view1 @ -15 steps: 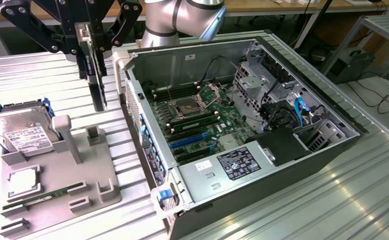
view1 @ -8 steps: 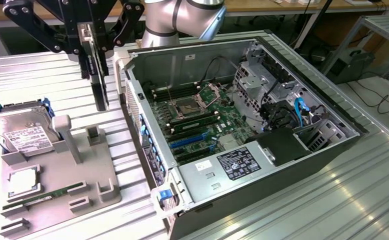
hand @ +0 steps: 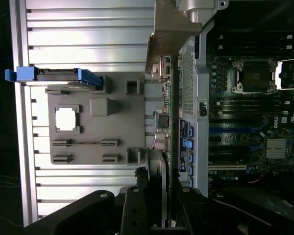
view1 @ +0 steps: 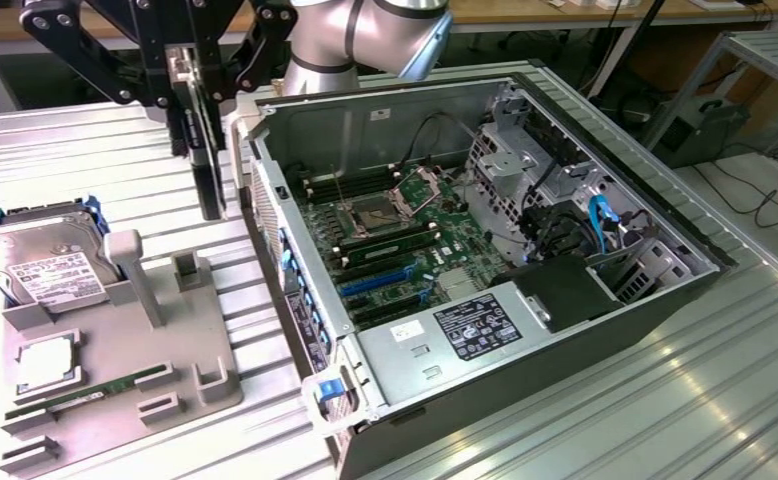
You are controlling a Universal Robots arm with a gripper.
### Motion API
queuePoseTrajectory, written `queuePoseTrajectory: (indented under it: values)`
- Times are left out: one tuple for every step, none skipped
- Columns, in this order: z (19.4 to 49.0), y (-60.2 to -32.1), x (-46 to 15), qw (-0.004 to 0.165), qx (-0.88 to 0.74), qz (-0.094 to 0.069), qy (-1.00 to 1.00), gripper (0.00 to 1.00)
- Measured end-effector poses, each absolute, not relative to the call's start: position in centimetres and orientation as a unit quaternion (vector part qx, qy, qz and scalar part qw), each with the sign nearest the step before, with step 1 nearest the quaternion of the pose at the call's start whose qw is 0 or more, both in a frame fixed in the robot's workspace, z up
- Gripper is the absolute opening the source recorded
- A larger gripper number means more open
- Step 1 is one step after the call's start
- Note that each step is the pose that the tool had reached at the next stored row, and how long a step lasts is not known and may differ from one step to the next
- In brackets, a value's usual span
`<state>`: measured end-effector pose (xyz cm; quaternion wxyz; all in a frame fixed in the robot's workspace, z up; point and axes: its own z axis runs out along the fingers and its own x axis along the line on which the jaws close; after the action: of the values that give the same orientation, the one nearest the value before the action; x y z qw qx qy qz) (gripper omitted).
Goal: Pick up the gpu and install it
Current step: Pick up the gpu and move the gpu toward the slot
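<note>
Exterior view: end effector (view1: 200, 90) clamped on gpu (view1: 209, 170). Card hangs upright, clear of surface (view1: 96, 150), between grey holder tray (view1: 122, 360) and open computer case (view1: 523, 320). Tray carries hard drive (view1: 42, 265), RAM stick (view1: 89, 395). Wrist view: gpu (hand: 167, 122) edge-on, pale bracket (hand: 171, 34) at far end, alongside case wall.

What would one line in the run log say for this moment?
gripper: shut on gpu | gpu: upright, in the air beside the open computer case | install: not yet done
</note>
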<state>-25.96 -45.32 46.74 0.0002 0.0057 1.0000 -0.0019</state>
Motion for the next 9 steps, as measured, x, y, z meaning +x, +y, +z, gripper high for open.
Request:
queuePoseTrajectory:
  values:
    - [46.74,-45.32,-25.90,0.000,0.006,-0.002,1.000,0.27]
    - [46.74,-45.32,-25.85,0.000,0.006,-0.002,1.000,0.27]
    - [46.74,-45.32,-25.80,0.000,0.006,-0.002,1.000,0.27]
    - [46.74,-45.32,-25.75,0.000,0.006,-0.002,1.000,0.27]
    - [46.74,-45.32,-25.71,0.000,0.006,-0.002,1.000,0.27]
    - [46.74,-45.32,-25.67,0.000,0.006,-0.002,1.000,0.27]
    - [46.74,-45.32,-25.63,0.000,0.006,-0.002,1.000,0.27]
    - [46.74,-45.32,-25.59,0.000,0.006,-0.002,1.000,0.27]
    - [46.74,-45.32,-25.54,0.000,0.006,-0.002,1.000,0.27]
